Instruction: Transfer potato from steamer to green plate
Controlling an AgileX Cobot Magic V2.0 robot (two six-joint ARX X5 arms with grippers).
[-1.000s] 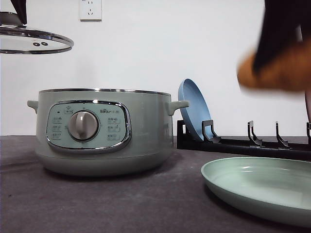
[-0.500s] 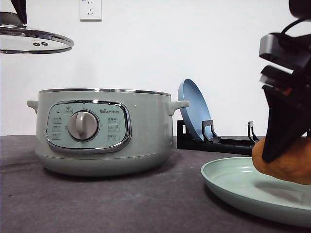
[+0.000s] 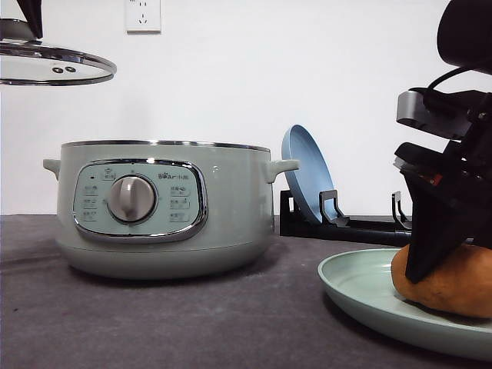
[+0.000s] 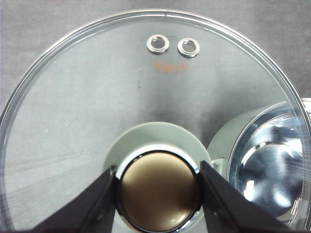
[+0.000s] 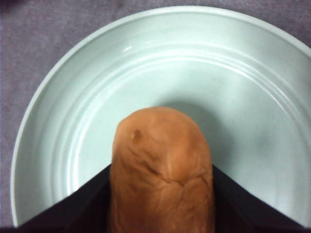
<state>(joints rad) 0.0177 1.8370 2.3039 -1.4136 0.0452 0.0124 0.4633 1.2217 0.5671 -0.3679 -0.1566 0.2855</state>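
Note:
The orange-brown potato (image 3: pixel 460 289) sits low in the green plate (image 3: pixel 347 281) at the front right and seems to touch its floor. My right gripper (image 3: pixel 440 270) is shut on the potato (image 5: pixel 163 160), one dark finger against each side, over the middle of the green plate (image 5: pixel 233 73). The sage-green steamer (image 3: pixel 161 207) stands uncovered at centre left. High at the far left hangs its glass lid (image 3: pixel 54 63). My left gripper (image 4: pixel 159 194) is shut on the lid's knob (image 4: pixel 159 188), and the steamer (image 4: pixel 267 170) shows through the glass.
A blue plate (image 3: pixel 307 178) leans upright in a black dish rack (image 3: pixel 369 227) behind the green plate. A white wall with a socket (image 3: pixel 143 14) closes the back. Dark tabletop (image 3: pixel 231 315) lies between the steamer and the green plate.
My right gripper has come down with the potato, from high above the plate to the plate's floor. The left arm and the lid have not moved.

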